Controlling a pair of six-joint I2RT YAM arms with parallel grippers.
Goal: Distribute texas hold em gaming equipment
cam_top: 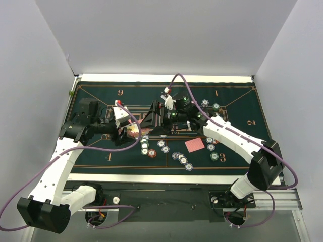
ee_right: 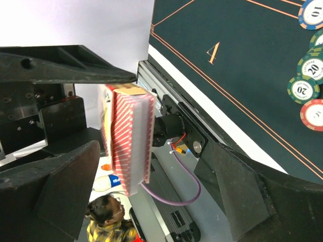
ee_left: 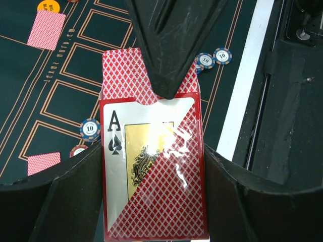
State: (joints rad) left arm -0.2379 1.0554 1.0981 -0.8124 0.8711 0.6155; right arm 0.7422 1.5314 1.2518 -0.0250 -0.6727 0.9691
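The card box [ee_left: 151, 171] is red with a white diamond lattice, and its face shows a black ace of spades over a gold ornament. The loose cards [ee_left: 46, 30] have pink-red lattice backs. The felt mat [ee_left: 20, 75] is dark green with gold lines. There is a blue-and-white chip [ee_left: 90, 129], green-and-white chips [ee_right: 303, 89], a red-and-white chip [ee_right: 314, 115] and an orange disc [ee_left: 48, 6].

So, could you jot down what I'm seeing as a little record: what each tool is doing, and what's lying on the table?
Left tool: shut on the card box, holding it over the green mat
Right tool: open, one finger on each side of the cards sticking out of the box
Loose on the mat: poker chips, two face-down cards, an orange disc
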